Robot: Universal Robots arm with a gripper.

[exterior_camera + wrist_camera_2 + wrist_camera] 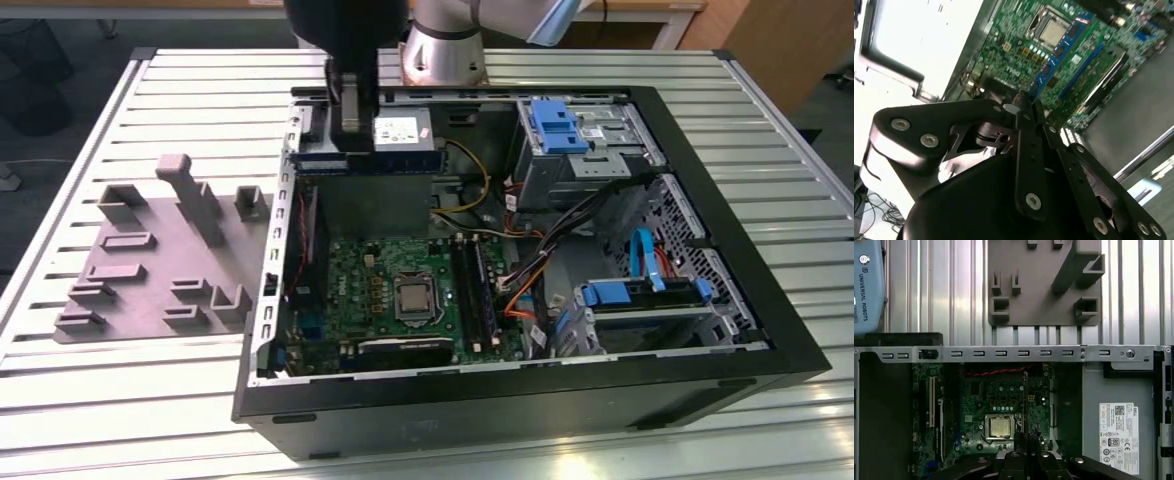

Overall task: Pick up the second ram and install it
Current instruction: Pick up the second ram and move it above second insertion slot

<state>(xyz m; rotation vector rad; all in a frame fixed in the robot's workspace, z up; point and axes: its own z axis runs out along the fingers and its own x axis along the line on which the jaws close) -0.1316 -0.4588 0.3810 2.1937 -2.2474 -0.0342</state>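
One ram (1059, 54) pinched in hand (1024, 102) above case (534, 405); cables (534, 272) beside slots (475, 290).

A robotics lab: slatted aluminium bench (200, 80), grey fixture plate (147, 260), opened computer case (534, 385).

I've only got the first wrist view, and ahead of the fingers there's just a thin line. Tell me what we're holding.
Observer: The second wrist view shows its face: the second ram, blue with black chips, clamped in the gripper.
Operator: Give me its position.
Observer: In the exterior view it hangs level above the open case, showing just under the white label.
Operator: Now the slots.
Observer: The memory slots run beside the processor socket, on the exterior view's right of it. The ram hangs to that view's left of them, turned crosswise.
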